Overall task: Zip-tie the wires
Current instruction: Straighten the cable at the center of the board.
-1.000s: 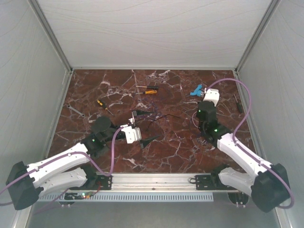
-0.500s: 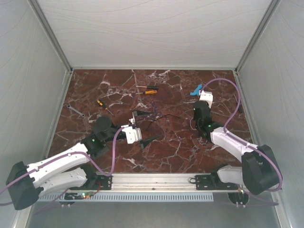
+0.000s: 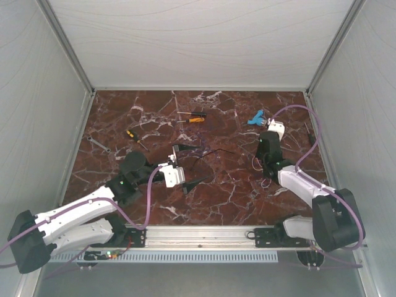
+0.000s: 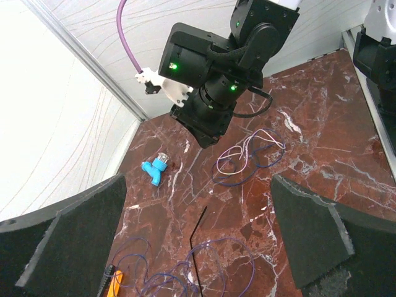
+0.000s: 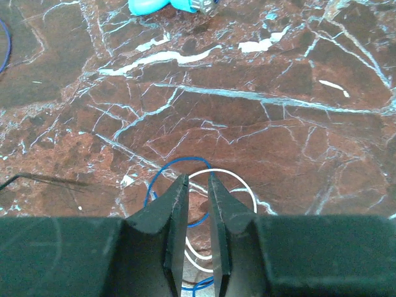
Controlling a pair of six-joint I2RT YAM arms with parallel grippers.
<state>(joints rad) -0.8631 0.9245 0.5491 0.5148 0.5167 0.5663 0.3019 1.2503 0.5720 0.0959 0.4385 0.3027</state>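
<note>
Since the earlier frame the right arm is folding its elbow in toward its base, and its right gripper (image 5: 197,179) is now pointing down over the wires (image 4: 247,156), while the left arm is not changing its place. The wires are lying as a small bunch of thin blue, purple and white loops on the right part of the red marble table (image 3: 235,195), directly under the right arm's tip. In the right wrist view the two dark fingers are standing only a narrow gap apart, and a blue loop and a white loop are passing under and between the tips. The gap is looking wider than the wire, so nothing seems clamped, but I cannot tell for sure if a tip is touching a strand. A light blue plastic piece (image 3: 254,117) is lying near the bunch, toward the back of the table. Toward the middle, a thin black zip tie (image 4: 198,238) is lying flat, and beside it a second tangle of purple wire (image 4: 204,263) is spreading in loose loops. The left gripper (image 3: 189,166) is hanging above this place with its jaws spread fully wide and holding nothing. Further out, two orange-handled screwdrivers (image 3: 197,119) are resting at the back and back left, well apart from both wire bunches, and a grey wrench (image 3: 98,144) is lying near the left wall.
</note>
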